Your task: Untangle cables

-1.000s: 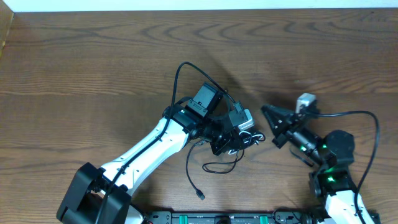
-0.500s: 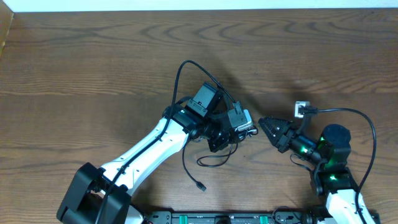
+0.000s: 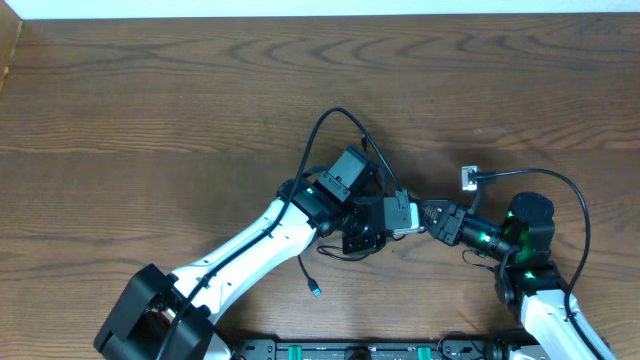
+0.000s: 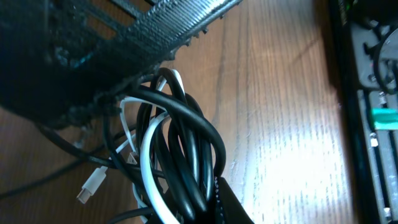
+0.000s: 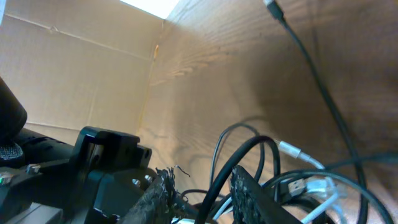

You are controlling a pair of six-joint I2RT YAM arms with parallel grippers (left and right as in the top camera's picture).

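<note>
The cables (image 4: pixel 180 149) are a tangled bunch of black and white cords, and my left gripper (image 4: pixel 202 211) is shut on them. A white plug (image 4: pixel 90 183) hangs to the left of the bunch. In the overhead view the left gripper (image 3: pixel 366 238) holds the bunch at the table's middle, and one black cable tail (image 3: pixel 306 272) trails toward the front edge. My right gripper (image 3: pixel 428 217) is right against the bunch from the right. Its fingers (image 5: pixel 249 193) stand apart, and a black cable loop (image 5: pixel 231 167) runs between them, unclamped. A silver plug (image 5: pixel 291 149) lies just beyond.
The wooden table (image 3: pixel 150 120) stretches to the left and back. A cardboard wall (image 5: pixel 68 74) stands at the table's far left edge. The arms' own thick black cables (image 3: pixel 335 125) arch over each wrist. A black rail (image 3: pixel 350 352) runs along the front edge.
The left gripper has held the bunch nearly in place. The right gripper has opened, swung down and left, and now has its fingers in the bunch.
</note>
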